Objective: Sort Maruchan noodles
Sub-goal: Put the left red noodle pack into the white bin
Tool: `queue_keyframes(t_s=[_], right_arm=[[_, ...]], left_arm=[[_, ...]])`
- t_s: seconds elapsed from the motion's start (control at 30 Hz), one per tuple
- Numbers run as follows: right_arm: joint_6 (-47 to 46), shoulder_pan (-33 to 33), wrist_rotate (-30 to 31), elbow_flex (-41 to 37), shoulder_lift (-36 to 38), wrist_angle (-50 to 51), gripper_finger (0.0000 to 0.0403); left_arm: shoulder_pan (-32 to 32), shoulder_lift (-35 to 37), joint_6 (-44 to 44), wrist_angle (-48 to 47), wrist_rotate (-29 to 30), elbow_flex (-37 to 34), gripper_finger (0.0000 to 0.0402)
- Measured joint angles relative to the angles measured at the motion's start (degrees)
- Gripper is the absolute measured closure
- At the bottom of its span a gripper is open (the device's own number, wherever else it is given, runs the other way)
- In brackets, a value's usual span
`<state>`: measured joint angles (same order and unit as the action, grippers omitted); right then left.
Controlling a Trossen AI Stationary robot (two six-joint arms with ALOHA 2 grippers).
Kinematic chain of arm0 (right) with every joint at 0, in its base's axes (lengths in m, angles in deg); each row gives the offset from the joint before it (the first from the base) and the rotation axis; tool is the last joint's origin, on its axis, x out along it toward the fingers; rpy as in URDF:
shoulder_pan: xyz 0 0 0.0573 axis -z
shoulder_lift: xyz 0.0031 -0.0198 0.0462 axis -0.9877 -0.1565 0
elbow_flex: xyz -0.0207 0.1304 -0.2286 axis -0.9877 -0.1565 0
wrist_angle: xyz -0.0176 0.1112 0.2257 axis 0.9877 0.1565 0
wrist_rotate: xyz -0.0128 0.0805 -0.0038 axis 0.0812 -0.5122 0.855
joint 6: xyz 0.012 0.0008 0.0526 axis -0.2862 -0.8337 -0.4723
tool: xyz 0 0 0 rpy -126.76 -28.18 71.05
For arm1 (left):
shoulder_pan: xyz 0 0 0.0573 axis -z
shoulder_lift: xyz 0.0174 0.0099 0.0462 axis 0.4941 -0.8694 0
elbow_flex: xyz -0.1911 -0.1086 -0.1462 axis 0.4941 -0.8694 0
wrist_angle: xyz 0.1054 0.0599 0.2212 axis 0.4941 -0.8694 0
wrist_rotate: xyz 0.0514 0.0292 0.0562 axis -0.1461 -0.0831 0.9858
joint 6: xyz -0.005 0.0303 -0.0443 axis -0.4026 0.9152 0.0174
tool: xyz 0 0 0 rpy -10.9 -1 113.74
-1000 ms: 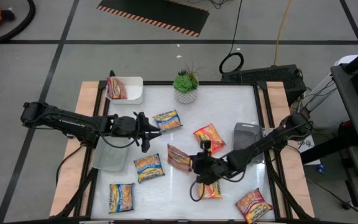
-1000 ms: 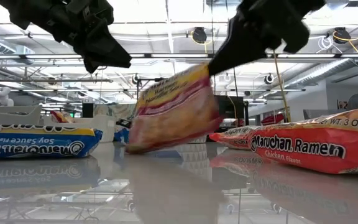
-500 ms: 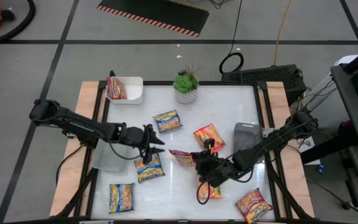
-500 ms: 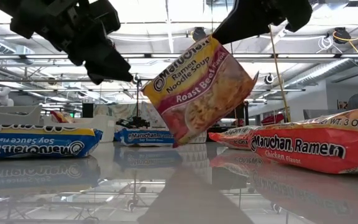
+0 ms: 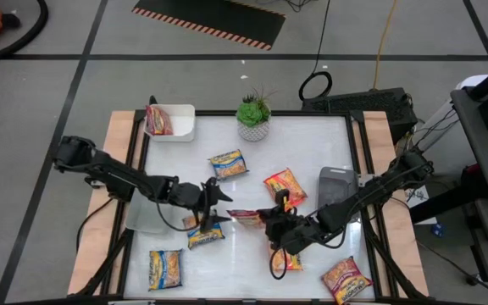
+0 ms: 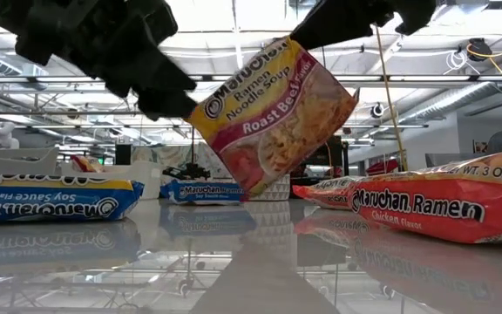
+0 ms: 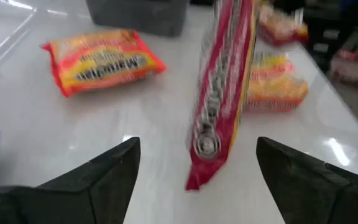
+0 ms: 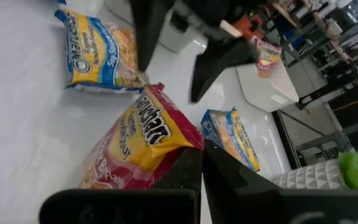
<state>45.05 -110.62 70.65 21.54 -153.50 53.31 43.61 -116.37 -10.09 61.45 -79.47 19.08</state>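
A dark red and yellow Maruchan noodles packet (image 6: 273,113) hangs over the middle of the table, with my right gripper (image 8: 201,165) shut on it. My left gripper (image 7: 196,146) is open. It has come from the table's left, and its two fingers stand on either side of the packet's near end (image 7: 197,174) without touching it. Blue-and-yellow packets (image 5: 228,163) (image 5: 202,233) (image 5: 165,268) and orange ones (image 5: 285,186) (image 5: 346,280) lie flat on the table. Another dark red packet (image 5: 158,120) leans in the white tray (image 5: 180,127). My right gripper pinches the packet's upper edge at one corner (image 8: 179,146) between its two fingers. The fingers come from the table's right, slanting down. The packet hangs below them, tilted and clear of the table (image 6: 251,187).
A potted plant (image 5: 253,114) stands at the far edge. A grey tray (image 5: 337,182) lies at the right and a pale tray (image 5: 146,216) at the left under my left arm. An orange packet (image 5: 288,261) lies beneath my right gripper.
My left gripper has moved toward the table's right and down to the hanging packet, and its fingers have opened wide. My right gripper has risen a little and rolled. The packet has come up clear of the table and turned its printed face toward the near edge.
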Motion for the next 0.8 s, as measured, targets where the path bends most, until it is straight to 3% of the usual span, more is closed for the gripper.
queue_keyframes(t_s=[0.2,0.43,0.8], right_arm=[[0.9,0.0,0.0,0.0,0.0,-0.5,0.0403],[1.6,0.7,0.0,0.0,0.0,-1.6,0.0403],[6.1,0.8,0.1,0.0,0.0,-8.7,0.0403]], left_arm=[[-0.2,-3.2,0.4,2.8,-0.1,0.0,0.0076],[-0.5,-3.2,-1.3,5.0,-3.1,0.0,0.0076],[-0.5,-3.2,-1.4,6.1,-3.2,0.0,0.0086]])
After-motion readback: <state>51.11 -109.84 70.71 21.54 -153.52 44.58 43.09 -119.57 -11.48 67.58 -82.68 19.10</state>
